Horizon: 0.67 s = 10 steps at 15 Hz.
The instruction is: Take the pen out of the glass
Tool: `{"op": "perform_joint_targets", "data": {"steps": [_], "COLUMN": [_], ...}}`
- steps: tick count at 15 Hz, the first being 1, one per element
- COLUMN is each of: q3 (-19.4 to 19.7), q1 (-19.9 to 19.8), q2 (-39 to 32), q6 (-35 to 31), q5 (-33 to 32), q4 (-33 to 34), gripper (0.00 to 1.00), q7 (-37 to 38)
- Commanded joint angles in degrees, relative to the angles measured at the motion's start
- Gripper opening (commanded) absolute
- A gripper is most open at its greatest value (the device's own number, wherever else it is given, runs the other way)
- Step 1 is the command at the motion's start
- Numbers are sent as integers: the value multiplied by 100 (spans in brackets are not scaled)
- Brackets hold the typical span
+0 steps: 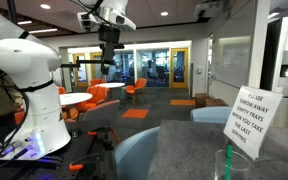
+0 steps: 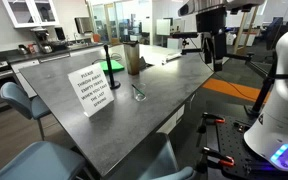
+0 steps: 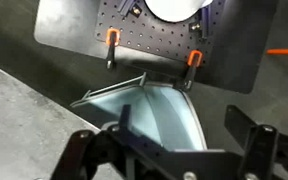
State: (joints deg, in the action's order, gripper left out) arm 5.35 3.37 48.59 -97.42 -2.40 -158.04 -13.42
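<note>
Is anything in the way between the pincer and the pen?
Nothing visible. The open pincer hangs high, and the table between it and the pen in the glass looks bare. The white sign stands beside the glass.

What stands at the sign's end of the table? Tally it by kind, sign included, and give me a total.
sign: 1
glass: 1
pen, green, standing in the glass: 1
stand, black: 1
pitcher, tall: 1
Total: 5
</note>
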Motion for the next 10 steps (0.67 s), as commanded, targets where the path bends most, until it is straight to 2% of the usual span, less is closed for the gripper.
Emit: {"op": "perform_joint_targets", "data": {"steps": [1,8,10], "q3": [-24,-24,51], "q1": [-25,-25,-26], "q2": [-4,-4,-196], "q6": [7,7,-166], "q5": [16,16,-69], "q4": [7,7,127], "gripper": [100,100,100], "q7": [-14,-14,-165]}}
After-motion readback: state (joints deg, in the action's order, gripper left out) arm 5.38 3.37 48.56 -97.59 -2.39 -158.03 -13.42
